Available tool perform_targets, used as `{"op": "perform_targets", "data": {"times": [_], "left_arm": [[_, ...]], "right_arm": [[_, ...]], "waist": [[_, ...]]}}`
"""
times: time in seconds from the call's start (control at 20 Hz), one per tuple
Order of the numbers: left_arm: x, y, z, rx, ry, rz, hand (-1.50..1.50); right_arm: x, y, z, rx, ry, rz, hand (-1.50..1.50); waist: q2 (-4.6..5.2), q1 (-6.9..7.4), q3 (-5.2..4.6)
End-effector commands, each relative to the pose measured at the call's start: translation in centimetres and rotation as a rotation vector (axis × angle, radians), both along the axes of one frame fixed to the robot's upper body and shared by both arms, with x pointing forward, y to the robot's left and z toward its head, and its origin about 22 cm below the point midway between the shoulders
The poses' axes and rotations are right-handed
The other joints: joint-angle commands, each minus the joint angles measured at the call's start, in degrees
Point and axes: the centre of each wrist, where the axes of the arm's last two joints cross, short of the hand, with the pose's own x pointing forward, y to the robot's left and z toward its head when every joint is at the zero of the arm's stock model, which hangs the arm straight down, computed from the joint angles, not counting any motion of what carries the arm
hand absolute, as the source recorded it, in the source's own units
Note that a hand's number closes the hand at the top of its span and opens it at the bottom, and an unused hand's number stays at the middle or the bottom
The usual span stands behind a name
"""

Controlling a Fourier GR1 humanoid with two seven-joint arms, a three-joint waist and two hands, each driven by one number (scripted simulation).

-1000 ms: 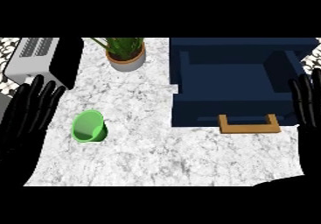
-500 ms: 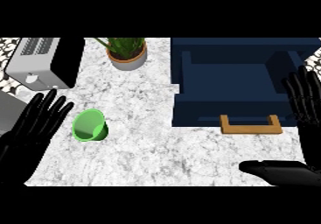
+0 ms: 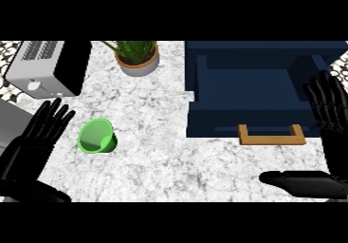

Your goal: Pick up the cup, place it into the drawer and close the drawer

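Head view. Marble counter (image 3: 169,161) across the middle. Green cup (image 3: 97,136) on the counter, left of centre, mouth showing toward the view; upright or tipped, cannot tell. Nothing touching the cup.

Left hand (image 3: 26,152) at the view's left edge, just beside the cup, not in contact. Fingers (image 3: 51,118) straight and slightly fanned, pointing up and a bit right, holding nothing.

Dark blue drawer (image 3: 257,85) at upper right, pulled open, inner walls and floor showing. Wooden handle (image 3: 271,135) on its near front face, U-shaped, over the counter. Cup well apart from the drawer, outside it, to the left.

Right hand (image 3: 336,142) at the view's right edge, beside the drawer's right wall and the handle. Fingers straight, pointing up, close together; thumb (image 3: 299,182) stuck out leftward, low over the counter below the handle. Holding nothing, no visible contact with drawer or handle.

Potted plant (image 3: 138,59) at top centre, between toaster and drawer. Toaster (image 3: 47,66) at upper left, silver with black side, slots on top.
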Motion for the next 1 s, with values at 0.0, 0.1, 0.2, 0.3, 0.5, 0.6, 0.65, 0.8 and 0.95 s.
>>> {"op": "perform_targets", "data": {"times": [0.0, 0.1, 0.2, 0.3, 0.5, 0.6, 0.65, 0.8, 0.95], "left_arm": [[0.9, 2.2, -1.6, 0.044, 0.041, 0.066, -1.50], [0.2, 0.3, -3.5, 0.056, 0.056, 0.076, -1.50], [1.0, 2.3, -3.9, 0.112, 0.047, 0.100, -1.50], [2.4, 1.6, -6.1, 0.106, 0.072, 0.117, -1.50], [1.4, 5.5, -9.2, 0.127, 0.107, 0.146, -1.50], [2.2, 1.6, -11.0, 0.159, 0.118, 0.153, -1.50], [3.4, 3.7, -11.1, 0.165, 0.105, 0.162, -1.50], [3.1, 3.7, -13.1, 0.144, 0.135, 0.156, -1.50], [2.0, 5.3, -14.2, 0.108, 0.142, 0.159, -1.50]], "right_arm": [[-0.3, -0.1, -1.2, 0.008, 0.013, -0.014, -1.50], [-1.1, -0.2, -0.5, 0.009, -0.003, 0.009, -1.50], [0.0, 0.5, -0.9, -0.006, 0.008, -0.013, -1.50], [-0.2, -0.5, -1.7, 0.002, 0.001, 0.004, -1.50], [-0.7, -0.4, -0.6, -0.014, -0.007, 0.007, -1.50], [1.0, -1.3, -0.7, -0.018, -0.002, -0.011, -1.50], [0.0, 0.4, -0.4, 0.009, -0.006, 0.003, -1.50], [0.2, -0.5, 0.7, 0.009, -0.001, 0.006, -1.50], [1.4, -0.9, 0.0, 0.003, -0.001, 0.008, -1.50]], "waist": [[0.01, -0.09, 0.01], [-0.04, -0.04, 0.02], [0.00, 0.00, 0.01], [0.04, -0.22, 0.01], [0.04, -0.33, -0.02], [0.08, -0.16, -0.01], [0.11, -0.44, -0.03], [0.09, -0.46, -0.04], [0.09, -0.28, -0.02]]}}
